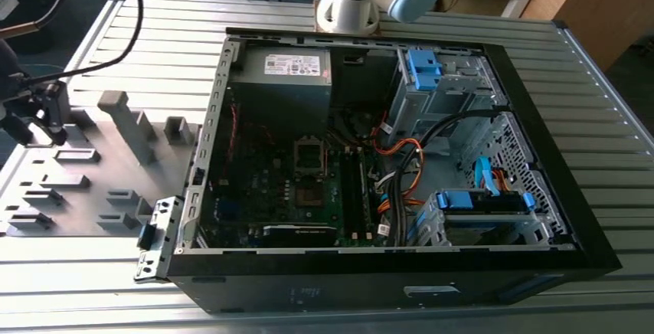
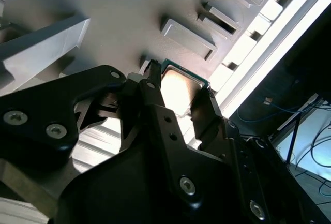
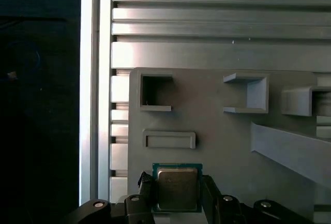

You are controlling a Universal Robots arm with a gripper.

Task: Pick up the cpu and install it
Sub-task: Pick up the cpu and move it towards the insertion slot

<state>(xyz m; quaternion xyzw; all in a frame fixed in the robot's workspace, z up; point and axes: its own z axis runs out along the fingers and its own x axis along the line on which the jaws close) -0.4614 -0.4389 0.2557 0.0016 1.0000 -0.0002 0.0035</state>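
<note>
Cpu (image 3: 177, 188): small thin square with a pale silver-grey metal top and a green rim along the edges. In both wrist views it sits between the gripper (image 3: 177, 195) fingers, over the grey holder plate (image 3: 217, 146) with raised pockets. Can't tell if it's lifted clear. The gripper is partly open, black fingers (image 2: 158, 100) pressed on two opposite chip edges. In the exterior view the gripper points down at 9 o'clock from the open computer case (image 1: 409, 273). The arm base (image 1: 353, 4) is at the case's 12 o'clock, on the slatted tabletop (image 1: 603, 104).
</note>
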